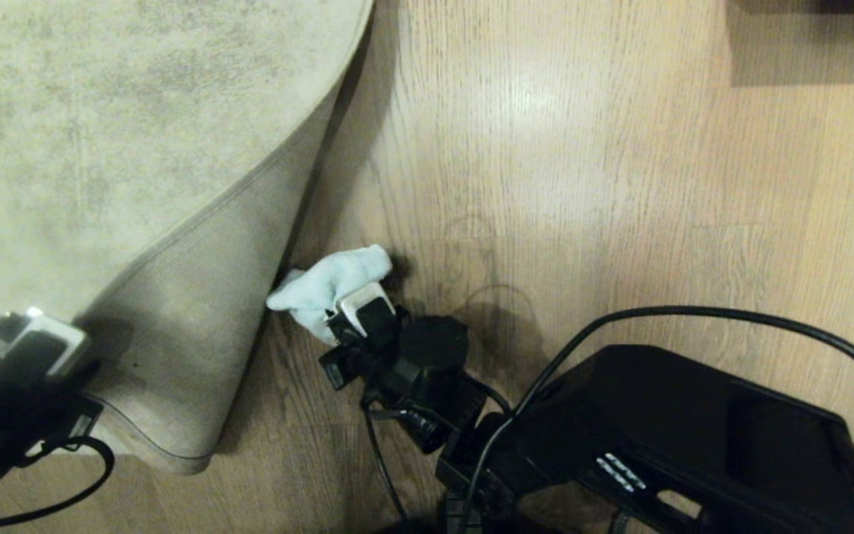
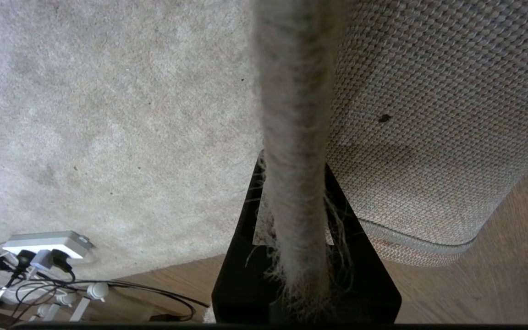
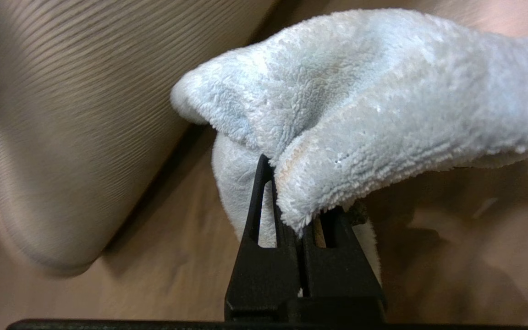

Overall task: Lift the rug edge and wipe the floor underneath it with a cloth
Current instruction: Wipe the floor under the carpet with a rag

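Rug edge (image 1: 197,222) first: the big mottled beige rug (image 1: 101,111) fills the far left of the scene, and its near right corner is folded up and back so the woven tan backing (image 1: 197,326) faces out, a dark gap showing between the raised flap and the floor (image 1: 583,185). That floor, light wood-grain planks with a sheen, spreads across the right and far side. At the near left the left gripper (image 2: 294,256) is clenched on the rug border, frayed threads spilling around its black fingers, and holds the corner up. Near the middle, the right gripper (image 3: 298,229) is clamped tight on the cloth (image 1: 334,285), a pale blue fluffy rag that sits at the foot of the lifted flap, touching or just beside the backing; whether it presses on the planks I cannot tell. A power strip (image 2: 48,245) with a tangle of cables lies on the rug's other side. The risks, as I judge them: the thin border could slip from the left gripper's narrow pinch and drop onto the working arm, and the cloth, held by only one fold, could catch on the backing and drag free.
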Controlling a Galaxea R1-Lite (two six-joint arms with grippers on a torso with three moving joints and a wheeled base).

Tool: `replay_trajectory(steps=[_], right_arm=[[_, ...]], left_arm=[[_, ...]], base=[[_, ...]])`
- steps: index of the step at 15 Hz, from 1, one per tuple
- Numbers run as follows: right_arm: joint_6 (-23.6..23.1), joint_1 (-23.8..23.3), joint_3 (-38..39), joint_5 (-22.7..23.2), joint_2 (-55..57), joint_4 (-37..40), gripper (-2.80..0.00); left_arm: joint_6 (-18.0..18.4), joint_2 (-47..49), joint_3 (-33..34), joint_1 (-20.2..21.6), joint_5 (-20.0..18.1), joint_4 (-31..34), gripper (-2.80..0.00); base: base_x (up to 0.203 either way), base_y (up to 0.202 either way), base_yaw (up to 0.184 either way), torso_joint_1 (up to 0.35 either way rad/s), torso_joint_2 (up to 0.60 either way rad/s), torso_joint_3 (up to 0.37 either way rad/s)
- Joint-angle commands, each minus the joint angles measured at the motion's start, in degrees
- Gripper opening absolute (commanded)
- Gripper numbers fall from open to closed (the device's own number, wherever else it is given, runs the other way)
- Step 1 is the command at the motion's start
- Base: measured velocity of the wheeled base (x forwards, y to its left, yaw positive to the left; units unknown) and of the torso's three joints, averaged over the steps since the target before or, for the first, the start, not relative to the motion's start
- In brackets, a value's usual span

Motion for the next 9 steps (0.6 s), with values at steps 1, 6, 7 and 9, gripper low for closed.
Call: replay_trajectory(steps=[1, 6, 7, 9], right_arm=[[-0.08, -1.04, -0.23, -0.04, -2.12, -0.10, -2.80], [-0.08, -2.64, -2.88, 0.13, -3.28, 1.70, -2.80], [-0.08, -2.91, -4.37, 0.13, -3.33, 2.50, -2.80], [-0.10, -3.89, -6.86, 0.05, -4.04, 4.79, -2.80]], left_arm=[[0.16, -0.01, -0.13, -0.18, -0.05, -0.39, -2.80], [0.25, -0.10, -0.12, -1.15, -0.05, -0.39, -2.80], [0.25, -0.10, 0.04, -1.15, -0.05, -0.39, -2.80], [0.25, -0.10, 0.13, -1.13, -0.05, -0.39, -2.80]], base=[[0.000, 0.000, 0.000, 0.000, 0.00, 0.000], [0.000, 0.000, 0.000, 0.000, 0.00, 0.000], [0.000, 0.000, 0.000, 0.000, 0.00, 0.000], [0.000, 0.000, 0.000, 0.000, 0.00, 0.000]])
